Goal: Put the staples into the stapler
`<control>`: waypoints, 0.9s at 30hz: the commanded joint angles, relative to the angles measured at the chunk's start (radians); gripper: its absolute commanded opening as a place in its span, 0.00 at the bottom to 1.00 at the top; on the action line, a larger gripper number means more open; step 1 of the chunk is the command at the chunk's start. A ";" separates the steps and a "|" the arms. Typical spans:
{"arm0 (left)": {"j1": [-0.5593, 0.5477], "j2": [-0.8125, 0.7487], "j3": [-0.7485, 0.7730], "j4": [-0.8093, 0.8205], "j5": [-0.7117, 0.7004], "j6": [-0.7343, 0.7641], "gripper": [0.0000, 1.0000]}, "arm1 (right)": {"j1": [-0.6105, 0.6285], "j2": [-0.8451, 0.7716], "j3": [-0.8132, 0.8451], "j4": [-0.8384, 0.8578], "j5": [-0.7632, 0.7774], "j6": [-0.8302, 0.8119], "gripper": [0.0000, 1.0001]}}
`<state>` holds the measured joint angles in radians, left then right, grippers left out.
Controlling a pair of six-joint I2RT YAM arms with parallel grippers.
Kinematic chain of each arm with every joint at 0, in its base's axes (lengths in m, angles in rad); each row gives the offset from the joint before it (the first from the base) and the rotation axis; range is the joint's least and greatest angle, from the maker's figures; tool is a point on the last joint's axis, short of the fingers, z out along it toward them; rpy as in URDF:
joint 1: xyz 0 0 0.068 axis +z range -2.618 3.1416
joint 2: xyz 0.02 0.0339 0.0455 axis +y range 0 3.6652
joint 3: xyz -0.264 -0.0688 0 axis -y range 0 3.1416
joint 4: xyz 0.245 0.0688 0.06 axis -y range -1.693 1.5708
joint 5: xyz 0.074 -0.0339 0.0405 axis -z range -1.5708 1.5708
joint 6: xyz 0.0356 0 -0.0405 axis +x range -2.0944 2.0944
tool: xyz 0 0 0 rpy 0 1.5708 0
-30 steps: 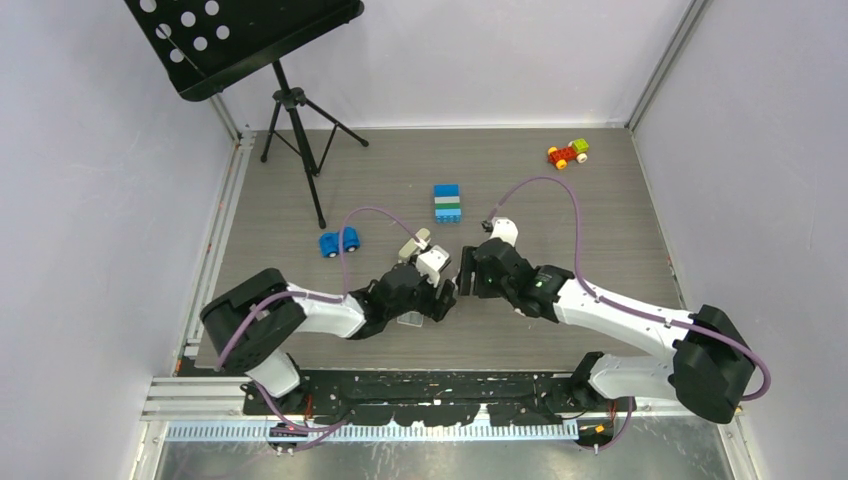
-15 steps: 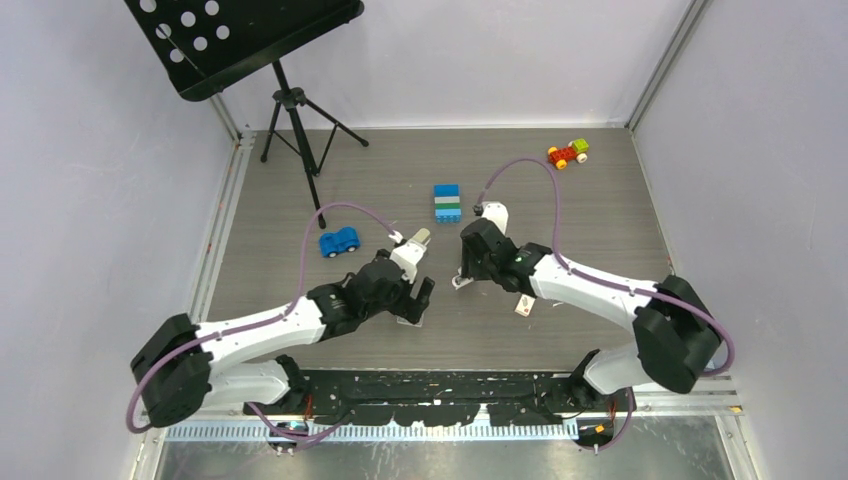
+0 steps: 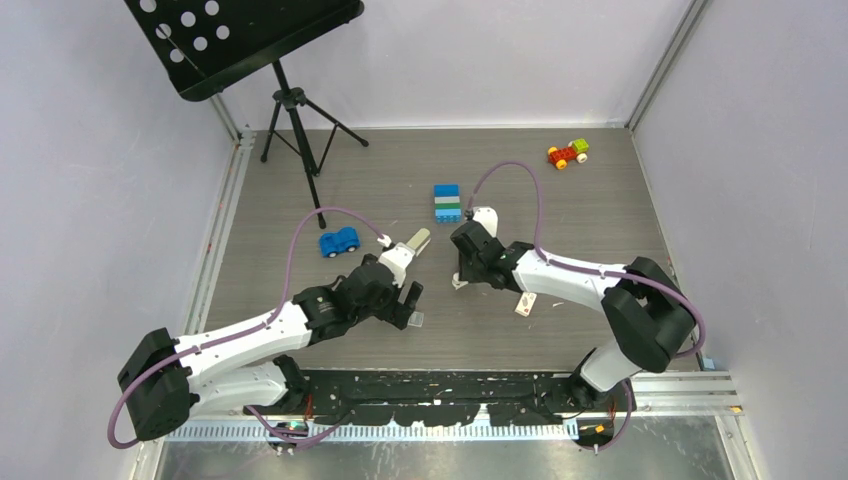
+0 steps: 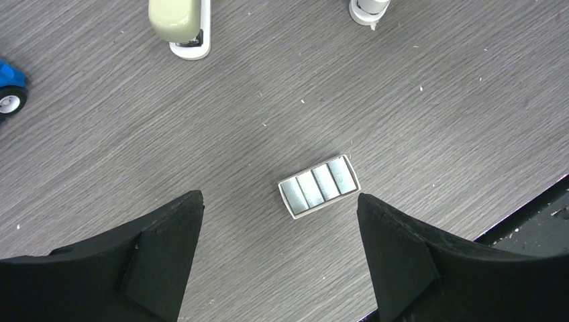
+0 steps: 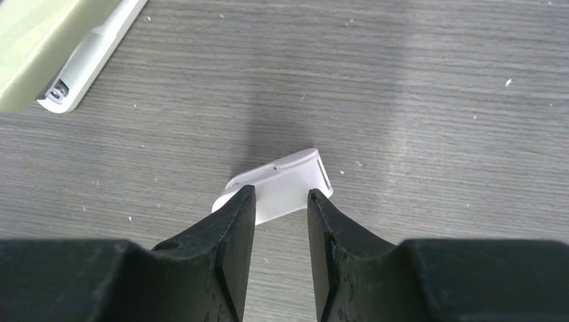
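The staples (image 4: 319, 186) lie flat on the bench (image 4: 429, 100), a small silvery block of side-by-side strips. They sit almost directly under the left claw (image 4: 278, 198), which is spread wide and holds nothing. In the left wrist view they sit just ahead of the fingertips, a little toward the right-hand finger (image 4: 396, 248). Their long axis is slightly tilted and runs nearly along the line from one finger to the other. I judge the wrist would need to turn, or the grip would have to take them end to end, before the claw closes. The stapler (image 4: 180, 23) lies well beyond the staples at the far edge of that view, its length pointing away, with a blue toy car (image 4: 10, 94) off to the left. The left arm is plainly the nearer one. The right claw (image 5: 280, 193) is off to the right above a small white clip-like piece (image 5: 290, 181). Its jaws stand a narrow gap apart, and I cannot tell whether they pinch it.
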<state>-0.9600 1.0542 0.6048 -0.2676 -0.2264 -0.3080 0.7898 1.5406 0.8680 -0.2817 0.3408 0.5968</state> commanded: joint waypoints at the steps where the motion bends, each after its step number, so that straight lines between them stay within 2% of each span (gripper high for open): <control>1: -0.002 -0.014 0.015 -0.014 -0.004 -0.016 0.87 | 0.004 0.063 0.014 -0.007 0.003 0.002 0.38; 12: -0.002 -0.045 0.006 -0.044 -0.022 -0.033 0.87 | 0.100 0.151 0.076 -0.123 0.125 0.003 0.37; 18: -0.002 -0.080 0.037 -0.100 -0.034 -0.041 0.87 | 0.106 0.084 0.158 -0.206 0.151 -0.011 0.39; 22: -0.002 -0.118 0.094 -0.190 -0.056 -0.050 0.88 | 0.106 0.020 0.217 -0.261 0.185 0.021 0.49; 27: -0.002 -0.183 0.175 -0.316 -0.085 -0.064 0.88 | 0.108 0.008 0.244 -0.327 0.198 0.142 0.60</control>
<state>-0.9600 0.9344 0.6903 -0.4767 -0.2707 -0.3511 0.8940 1.5921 1.0607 -0.5327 0.5102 0.6270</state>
